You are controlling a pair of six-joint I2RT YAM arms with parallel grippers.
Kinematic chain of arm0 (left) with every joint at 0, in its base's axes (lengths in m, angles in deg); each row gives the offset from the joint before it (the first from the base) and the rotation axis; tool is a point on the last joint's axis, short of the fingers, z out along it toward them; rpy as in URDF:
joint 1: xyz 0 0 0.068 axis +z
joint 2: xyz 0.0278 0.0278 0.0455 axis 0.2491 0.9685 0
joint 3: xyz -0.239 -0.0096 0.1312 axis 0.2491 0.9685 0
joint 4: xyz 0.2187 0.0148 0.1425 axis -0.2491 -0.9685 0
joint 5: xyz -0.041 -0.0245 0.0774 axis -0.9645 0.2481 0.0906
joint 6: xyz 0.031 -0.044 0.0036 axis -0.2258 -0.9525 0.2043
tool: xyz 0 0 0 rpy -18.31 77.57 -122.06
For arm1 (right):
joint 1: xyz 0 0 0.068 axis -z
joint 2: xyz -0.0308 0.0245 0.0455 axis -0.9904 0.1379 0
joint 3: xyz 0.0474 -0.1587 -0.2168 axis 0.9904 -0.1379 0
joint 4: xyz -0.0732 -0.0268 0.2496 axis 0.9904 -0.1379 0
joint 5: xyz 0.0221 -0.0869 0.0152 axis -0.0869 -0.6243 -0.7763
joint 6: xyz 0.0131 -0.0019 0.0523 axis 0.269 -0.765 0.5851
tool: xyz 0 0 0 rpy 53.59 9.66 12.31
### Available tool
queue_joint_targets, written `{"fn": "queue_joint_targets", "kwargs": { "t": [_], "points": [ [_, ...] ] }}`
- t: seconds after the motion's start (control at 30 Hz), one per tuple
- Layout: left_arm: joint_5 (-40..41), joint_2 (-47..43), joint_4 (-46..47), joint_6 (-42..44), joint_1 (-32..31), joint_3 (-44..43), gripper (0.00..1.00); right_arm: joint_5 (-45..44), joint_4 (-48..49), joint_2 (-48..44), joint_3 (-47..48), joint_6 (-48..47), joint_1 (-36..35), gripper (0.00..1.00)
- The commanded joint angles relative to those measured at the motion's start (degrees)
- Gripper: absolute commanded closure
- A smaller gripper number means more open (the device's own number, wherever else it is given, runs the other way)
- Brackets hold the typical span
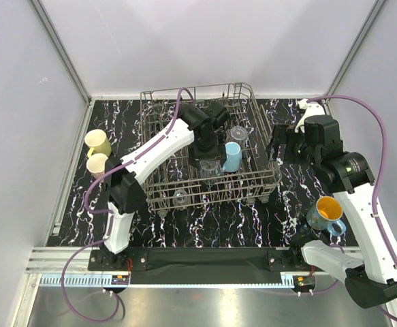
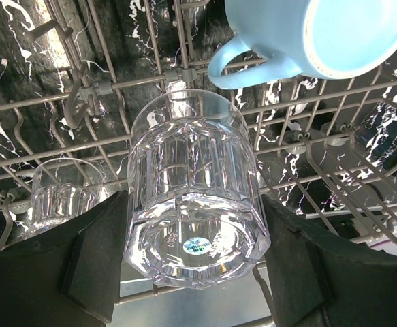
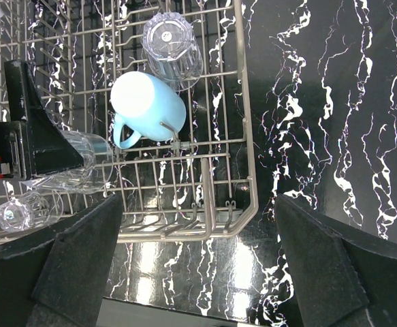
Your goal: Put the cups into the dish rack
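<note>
Left gripper [image 2: 197,269]: clamped on clear glass [image 2: 195,191], mouth-down inside dish rack [image 1: 261,178], likely for draining.
Right gripper [image 3: 199,272]: wide, empty, beside dish rack.

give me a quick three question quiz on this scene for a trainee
1. True or false: the left gripper is shut on a clear glass.
2. Which mug is inside the dish rack? A yellow, B light blue, C teal.
3. How many mugs sit on the table outside the rack?
Key: 1 true. 2 B, the light blue mug. 3 three: the yellow mug, the pale mug beside it, and the teal mug with orange inside.
</note>
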Motion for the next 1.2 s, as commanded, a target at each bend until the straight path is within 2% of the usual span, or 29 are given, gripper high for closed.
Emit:
{"fn": "queue_joint_targets", "kwargs": {
  "t": [0.0, 0.37, 0.73, 1.17],
  "points": [
    [-0.3, -1.1, -10.6, 1.5, -0.5, -0.3, 1.0, -1.1, 2.2, -0.9, -0.3, -0.8, -0.2, 0.0],
    [-8.0, -3.2, -10.7, 3.2, -0.3, 6.4, 1.0, -0.3, 2.4, -1.3, -0.6, -0.7, -0.2, 0.0],
    [-8.7, -5.5, -10.7, 2.1, 0.2, 8.1, 1.0, 0.0, 2.5, -2.7, -1.6, -0.6, -0.2, 0.0],
    [-14.3, -6.7, -10.7, 2.8, 0.5, 12.8, 1.0, 0.5, 2.5, -3.7, -1.7, -0.4, -0.2, 0.0]
  ]
}}
